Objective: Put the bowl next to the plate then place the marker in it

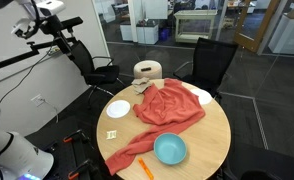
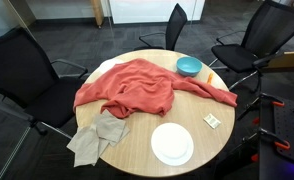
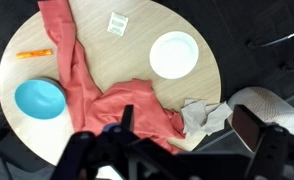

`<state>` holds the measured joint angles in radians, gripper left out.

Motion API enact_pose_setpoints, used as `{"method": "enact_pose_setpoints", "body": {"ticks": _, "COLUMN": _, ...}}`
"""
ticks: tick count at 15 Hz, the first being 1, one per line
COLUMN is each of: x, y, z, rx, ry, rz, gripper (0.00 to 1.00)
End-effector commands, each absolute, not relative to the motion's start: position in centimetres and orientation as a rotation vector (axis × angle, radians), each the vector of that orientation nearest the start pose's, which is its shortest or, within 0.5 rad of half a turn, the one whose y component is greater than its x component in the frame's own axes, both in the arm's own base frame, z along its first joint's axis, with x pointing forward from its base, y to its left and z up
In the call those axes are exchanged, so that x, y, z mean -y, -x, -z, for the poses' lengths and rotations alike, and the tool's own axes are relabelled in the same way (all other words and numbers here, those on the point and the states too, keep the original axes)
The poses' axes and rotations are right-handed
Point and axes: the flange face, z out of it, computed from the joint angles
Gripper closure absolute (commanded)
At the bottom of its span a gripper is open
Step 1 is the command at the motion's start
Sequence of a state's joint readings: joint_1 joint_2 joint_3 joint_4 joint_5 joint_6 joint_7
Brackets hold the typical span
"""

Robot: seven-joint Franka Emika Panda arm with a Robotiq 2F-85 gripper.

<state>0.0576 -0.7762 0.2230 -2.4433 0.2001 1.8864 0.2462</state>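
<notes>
The light blue bowl [image 1: 170, 149] [image 2: 189, 66] sits near the table edge, touching the red-orange cloth, and shows at the left in the wrist view [image 3: 39, 98]. The white plate [image 1: 118, 108] [image 2: 172, 143] [image 3: 174, 54] lies across the table from it. The orange marker [image 1: 145, 168] [image 3: 33, 54] lies by the table edge near the bowl; I also see it in the exterior view where the bowl is at the far edge. My gripper [image 3: 187, 125] is open and empty, high above the table, over the grey cloth end.
A large red-orange cloth [image 1: 167, 110] [image 2: 132, 88] covers the middle of the round wooden table [image 1: 212, 135]. A crumpled grey cloth [image 2: 97, 138] [image 3: 202, 115], a small packet [image 2: 212, 120] [image 3: 117, 23] and an orange marker [image 1: 146, 71] are there. Black office chairs [image 2: 17, 60] surround the table.
</notes>
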Motion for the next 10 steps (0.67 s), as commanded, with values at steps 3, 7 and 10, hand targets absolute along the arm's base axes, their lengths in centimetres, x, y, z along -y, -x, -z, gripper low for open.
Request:
{"method": "enact_pose_setpoints", "body": {"ticks": 3, "x": -6.1, "y": -35.7, "z": -54.3, "rx": -0.432, "ry": 2.995, "rz": 0.354, "gripper": 0.00}}
{"method": "enact_pose_setpoints", "body": {"ticks": 7, "x": -0.3, "y": -37.2, "z": -51.4, "rx": -0.709, "ry": 2.926, "rz": 0.344, "gripper": 0.00}}
{"method": "enact_pose_setpoints", "body": {"ticks": 10, "x": 3.6, "y": -38.0, "z": -49.1, "rx": -0.890, "ry": 2.857, "rz": 0.343, "gripper": 0.00}}
